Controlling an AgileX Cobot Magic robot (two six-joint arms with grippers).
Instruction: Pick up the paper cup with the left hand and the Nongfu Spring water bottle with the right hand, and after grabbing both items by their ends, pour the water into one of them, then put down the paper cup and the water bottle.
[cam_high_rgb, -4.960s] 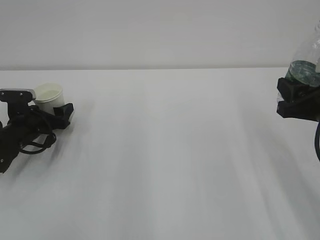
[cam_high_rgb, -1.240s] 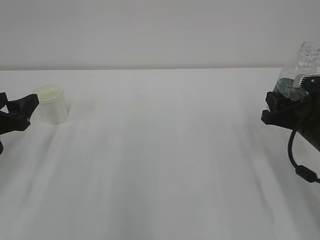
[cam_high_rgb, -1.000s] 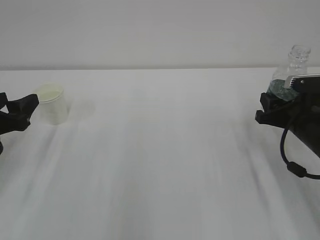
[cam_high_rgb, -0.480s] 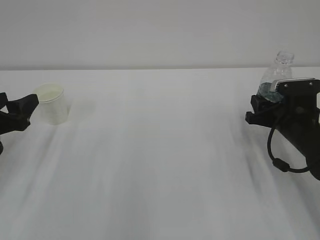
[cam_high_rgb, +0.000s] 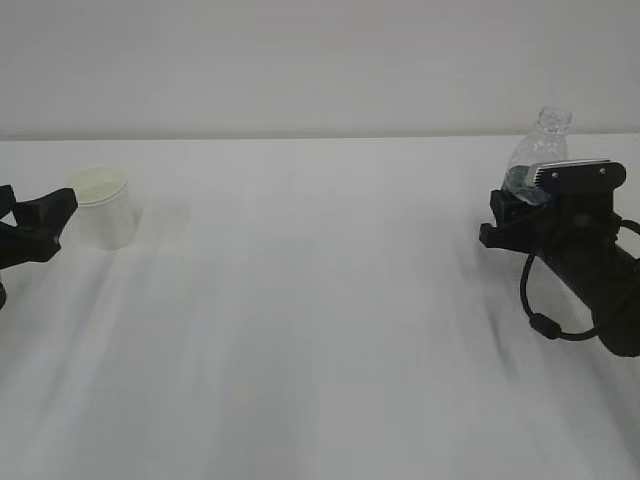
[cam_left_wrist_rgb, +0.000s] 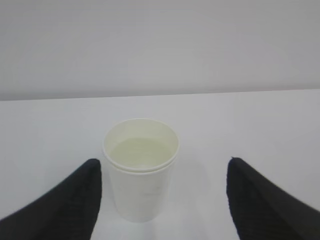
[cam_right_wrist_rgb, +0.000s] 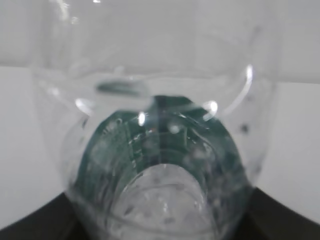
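The white paper cup (cam_high_rgb: 104, 210) stands upright on the table at the far left, with pale water (cam_left_wrist_rgb: 142, 149) in it. My left gripper (cam_high_rgb: 48, 226) is open just left of the cup. In the left wrist view its black fingers (cam_left_wrist_rgb: 75, 200) sit on either side of the paper cup (cam_left_wrist_rgb: 141, 172) without touching it, short of its body. At the right, my right gripper (cam_high_rgb: 508, 218) is shut on the lower part of the clear, green-labelled Nongfu Spring water bottle (cam_high_rgb: 535, 150). The bottle leans slightly, neck up, with no cap. Its base is hidden. The bottle (cam_right_wrist_rgb: 160, 150) fills the right wrist view.
The white table (cam_high_rgb: 320, 320) stretches between the two arms, with a plain pale wall behind it. A black cable (cam_high_rgb: 545, 320) loops under the right arm.
The right arm has carried the bottle left and down over the last second. The left gripper, which was around the cup five seconds ago, has let go of it and drawn back.
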